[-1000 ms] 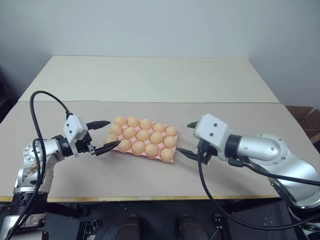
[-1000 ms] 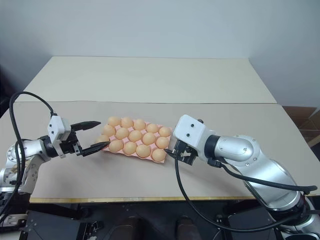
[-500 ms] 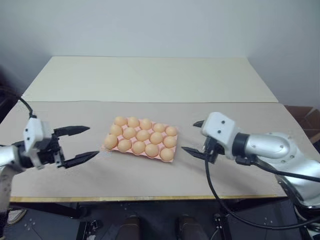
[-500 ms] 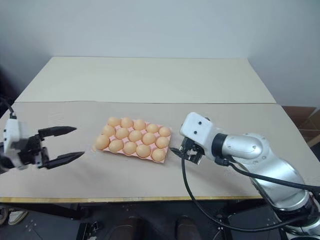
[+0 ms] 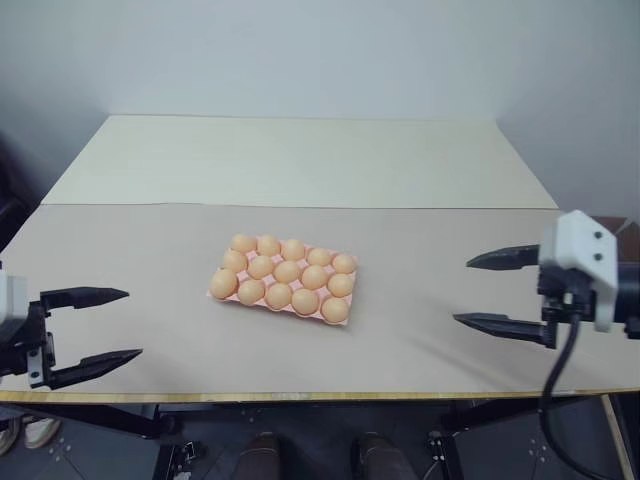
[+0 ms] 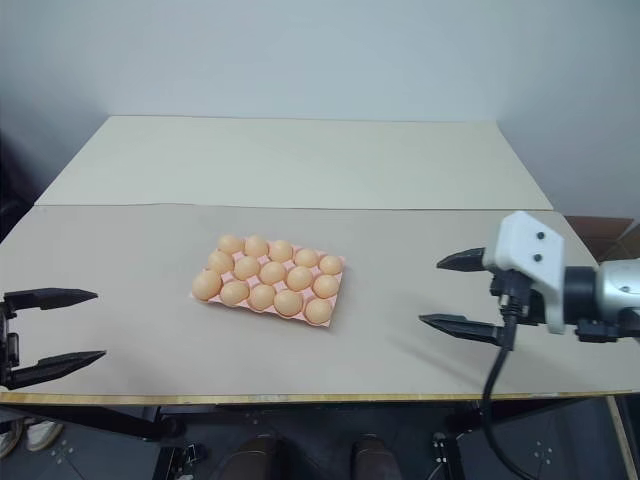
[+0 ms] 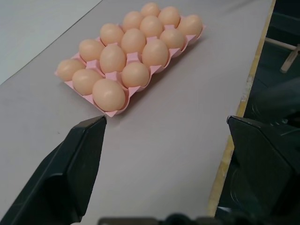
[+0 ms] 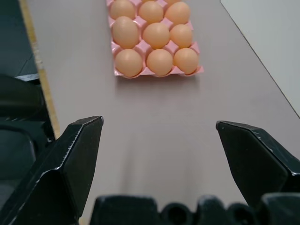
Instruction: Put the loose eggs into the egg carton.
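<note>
- Looking at the egg carton [image 5: 282, 284] in the middle of the counter [image 5: 420, 240], we count every cup full.
- We keep the left fingers [image 5: 85, 326] and right fingers [image 5: 498, 292] wide, empty, well apart from it.

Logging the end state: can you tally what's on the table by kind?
Eggs, all in cups: 15
Carton, pink: 1
Loose eggs on the table: 0
Total: 16

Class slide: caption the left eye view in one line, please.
Full pink egg carton mid-table, open left gripper and right gripper apart at either side.
</note>
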Robot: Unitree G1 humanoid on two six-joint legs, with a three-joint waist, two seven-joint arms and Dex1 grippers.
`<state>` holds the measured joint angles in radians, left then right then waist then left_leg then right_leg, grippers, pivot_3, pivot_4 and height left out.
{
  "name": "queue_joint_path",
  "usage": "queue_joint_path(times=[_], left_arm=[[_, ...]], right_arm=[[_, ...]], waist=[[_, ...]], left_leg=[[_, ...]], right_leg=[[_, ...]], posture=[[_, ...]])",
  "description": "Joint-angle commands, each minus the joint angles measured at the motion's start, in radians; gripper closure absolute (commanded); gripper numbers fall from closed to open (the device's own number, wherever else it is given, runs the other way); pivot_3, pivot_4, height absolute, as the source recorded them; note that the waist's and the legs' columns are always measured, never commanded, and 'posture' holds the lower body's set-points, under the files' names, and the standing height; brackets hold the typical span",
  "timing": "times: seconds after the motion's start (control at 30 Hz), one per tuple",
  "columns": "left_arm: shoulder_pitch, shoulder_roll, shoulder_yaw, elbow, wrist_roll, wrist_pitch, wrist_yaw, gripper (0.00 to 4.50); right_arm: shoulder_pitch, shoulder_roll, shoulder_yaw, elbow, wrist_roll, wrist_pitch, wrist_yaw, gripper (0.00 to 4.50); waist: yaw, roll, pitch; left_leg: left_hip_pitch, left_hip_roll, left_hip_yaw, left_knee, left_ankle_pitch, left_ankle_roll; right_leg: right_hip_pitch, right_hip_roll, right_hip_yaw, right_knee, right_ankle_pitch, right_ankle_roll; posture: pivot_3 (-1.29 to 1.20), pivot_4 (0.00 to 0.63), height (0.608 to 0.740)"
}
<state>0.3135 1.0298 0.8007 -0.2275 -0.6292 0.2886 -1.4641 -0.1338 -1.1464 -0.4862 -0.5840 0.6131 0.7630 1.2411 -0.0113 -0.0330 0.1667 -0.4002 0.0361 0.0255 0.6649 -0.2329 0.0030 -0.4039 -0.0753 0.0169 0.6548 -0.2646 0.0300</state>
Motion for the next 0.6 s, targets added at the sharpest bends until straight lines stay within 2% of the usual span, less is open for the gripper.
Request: queue_joint_path(times=[0.03,0.6], left_arm=[[0.016,0.005,0.066,-0.048,-0.008,0.016,0.004,0.03],[0.078,-0.009,0.206,-0.148,-0.025,0.14,0.039,0.03]], right_arm=[[0.01,-0.027,-0.039,0.019,-0.004,-0.077,0.044,0.0],[0.05,-0.045,0.009,0.077,-0.038,-0.187,0.048,0.0]], waist=[[0.0,0.0,0.0],[0.0,0.0,0.0]], left_leg=[[0.0,0.0,0.0,0.0,0.0,0.0],[0.0,0.0,0.001,-0.001,0.0,0.0]], right_leg=[[0.0,0.0,0.0,0.0,0.0,0.0],[-0.001,0.0,0.0,0.0,0.0,0.0]], posture=[[0.0,0.15,0.74],[0.0,0.15,0.74]])
